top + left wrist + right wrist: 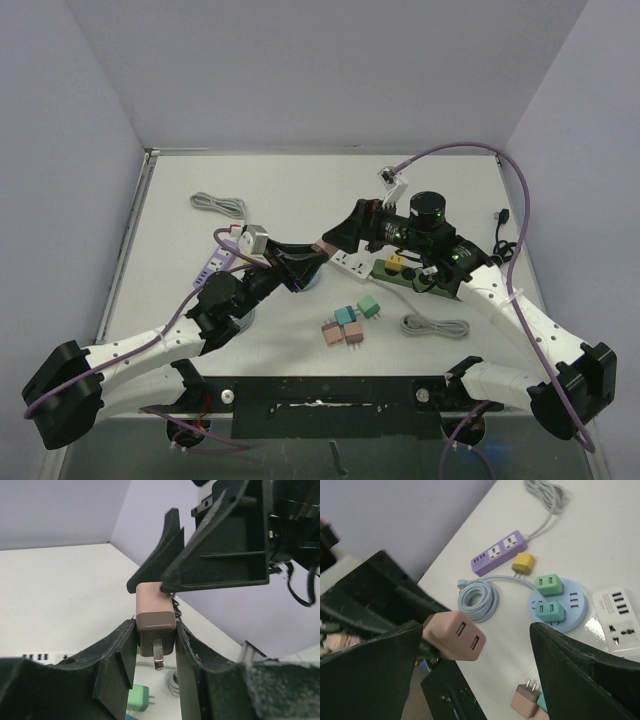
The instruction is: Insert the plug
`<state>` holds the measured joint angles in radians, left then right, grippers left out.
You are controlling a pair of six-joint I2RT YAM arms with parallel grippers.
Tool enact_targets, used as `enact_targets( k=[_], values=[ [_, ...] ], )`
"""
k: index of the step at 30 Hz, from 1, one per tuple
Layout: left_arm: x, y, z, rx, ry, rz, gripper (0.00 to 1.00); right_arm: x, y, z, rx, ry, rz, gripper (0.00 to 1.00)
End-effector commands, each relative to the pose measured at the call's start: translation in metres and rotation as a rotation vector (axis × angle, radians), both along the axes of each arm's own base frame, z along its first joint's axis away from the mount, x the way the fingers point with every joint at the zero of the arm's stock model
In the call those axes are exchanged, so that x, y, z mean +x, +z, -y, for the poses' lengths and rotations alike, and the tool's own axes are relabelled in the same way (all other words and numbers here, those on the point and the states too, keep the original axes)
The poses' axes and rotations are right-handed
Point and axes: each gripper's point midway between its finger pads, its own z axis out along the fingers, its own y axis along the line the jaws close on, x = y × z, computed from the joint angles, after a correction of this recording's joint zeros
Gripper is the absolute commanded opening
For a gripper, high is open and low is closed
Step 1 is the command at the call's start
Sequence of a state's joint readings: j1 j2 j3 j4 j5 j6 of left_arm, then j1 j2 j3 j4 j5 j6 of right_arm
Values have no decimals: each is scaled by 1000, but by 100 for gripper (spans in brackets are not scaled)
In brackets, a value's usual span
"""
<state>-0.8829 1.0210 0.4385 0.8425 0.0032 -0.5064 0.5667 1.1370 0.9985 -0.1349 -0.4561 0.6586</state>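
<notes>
The left gripper [155, 639] is closed on the pink plug adapter [156, 611], and it presses the brown lower part from both sides, with the 2 metal prongs pointing down between the fingers. The right gripper [476, 630] stands wide open around the other end of this adapter, with 1 finger just beside it and the other finger well apart. The adapter is in the air above the table [290, 200], near the white power strip [351, 264], and in the right wrist view a round blue socket hub [572, 620] with 2 green plugs [549, 584] lies below it.

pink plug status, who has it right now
Left gripper shut on the pink square two-prong plug. Right gripper open, jaws wide around it. Plug not yet inserted.
</notes>
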Motion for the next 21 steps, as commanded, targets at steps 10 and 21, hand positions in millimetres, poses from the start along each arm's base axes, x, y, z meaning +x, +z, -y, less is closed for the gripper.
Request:
enact_targets(
  k=[10, 21],
  values=[
    [-66, 73, -1, -186, -360, 20, 24, -105, 76, -1, 74, 718, 470, 85],
    [-85, 87, -8, -176, -420, 156, 24, -110, 84, 1, 77, 712, 584, 83]
  ],
)
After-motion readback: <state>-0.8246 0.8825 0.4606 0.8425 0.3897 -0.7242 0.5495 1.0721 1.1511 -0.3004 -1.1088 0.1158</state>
